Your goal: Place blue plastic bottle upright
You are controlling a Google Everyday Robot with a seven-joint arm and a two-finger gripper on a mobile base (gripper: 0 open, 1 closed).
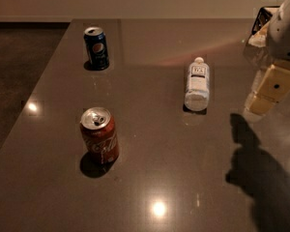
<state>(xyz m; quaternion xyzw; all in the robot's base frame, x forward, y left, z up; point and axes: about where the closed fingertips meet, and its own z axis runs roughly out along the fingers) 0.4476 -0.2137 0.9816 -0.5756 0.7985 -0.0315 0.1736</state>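
The blue plastic bottle (pixel 197 83) is a small clear bottle with a white cap and a pale label. It lies on its side on the dark table (pixel 183 178), right of centre, with its cap pointing to the far edge. My gripper (pixel 263 94) hangs at the right edge of the view. It is below the white arm (pixel 286 25), to the right of the bottle and apart from it. It holds nothing that I can see. Its shadow falls on the table at the lower right.
A dark blue Pepsi can (pixel 96 48) stands upright at the far left. A red Coca-Cola can (pixel 100 135) stands upright at the near left. A small object (pixel 261 21) sits at the far right corner behind the arm. The table's left edge drops to dark floor.
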